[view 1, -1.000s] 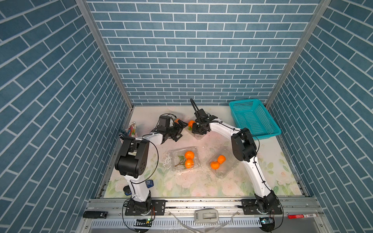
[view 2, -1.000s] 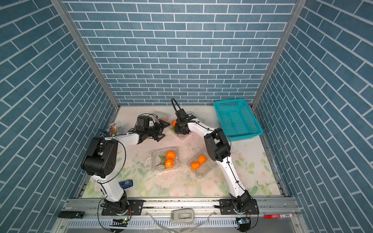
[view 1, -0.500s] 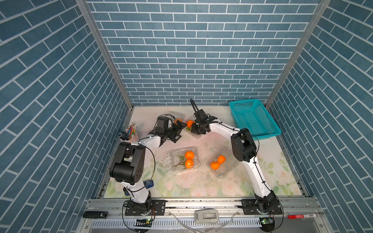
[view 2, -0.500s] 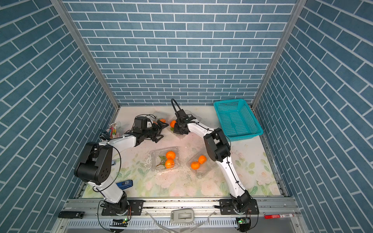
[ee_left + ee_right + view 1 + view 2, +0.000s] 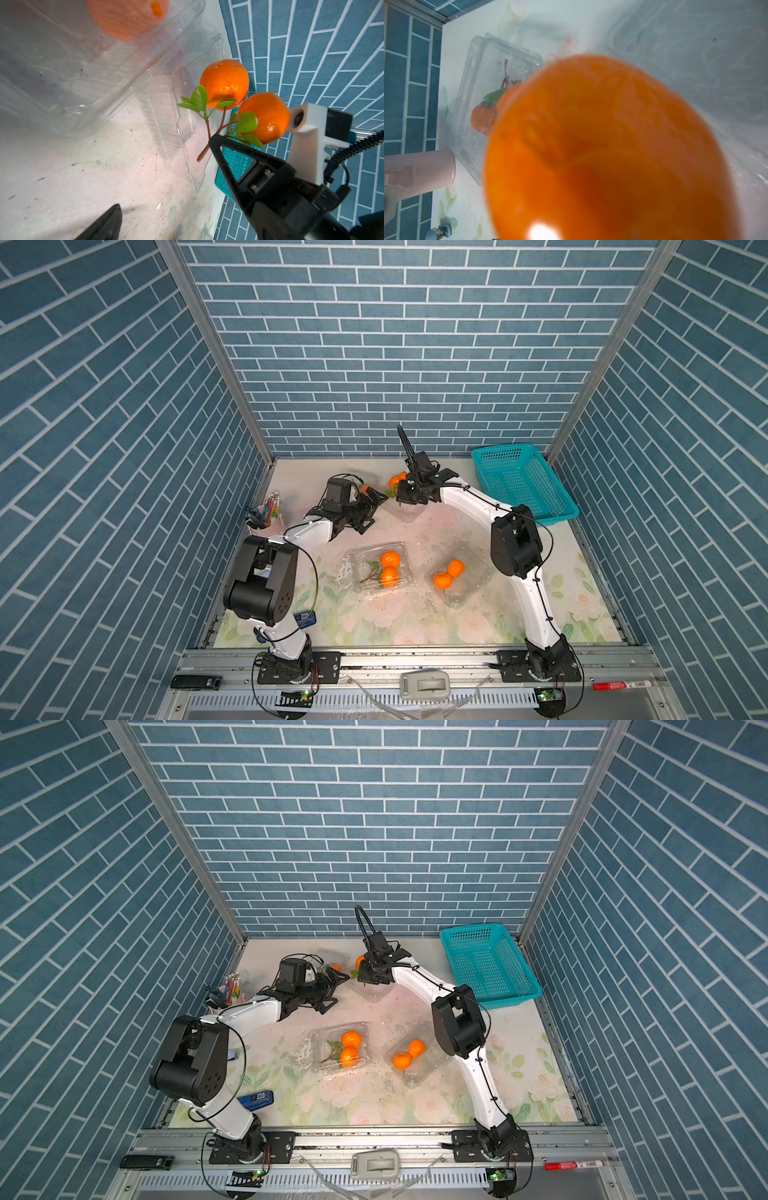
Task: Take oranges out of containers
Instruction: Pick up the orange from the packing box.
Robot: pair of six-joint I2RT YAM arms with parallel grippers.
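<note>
Orange and glossy, a pair of small round mandarins (image 5: 225, 83), joined by a thin forked brown stem (image 5: 208, 133) with green leaves, is held by the right gripper (image 5: 215, 139). Its black jaws are pinched together on that stem, and the fruit sits just past the tips. The right wrist view shows one large blurred mandarin filling much of the frame. Just beside those tips lies an opened clear thin plastic clamshell box (image 5: 182, 124); whether the stem end touches it cannot be told. The left gripper (image 5: 374, 509) faces the right one from close by, its jaws spread wide and holding nothing. Right next to it stands a second clear clamshell box (image 5: 62, 72) with two orange mandarins (image 5: 128, 18) showing inside. Two further clear boxes (image 5: 380, 568) (image 5: 461, 576) lie well apart from both grippers, toward the arm bases, each with two mandarins inside. A teal perforated plastic basket (image 5: 521, 485) stands beyond the right gripper, on the side away from the left one.
</note>
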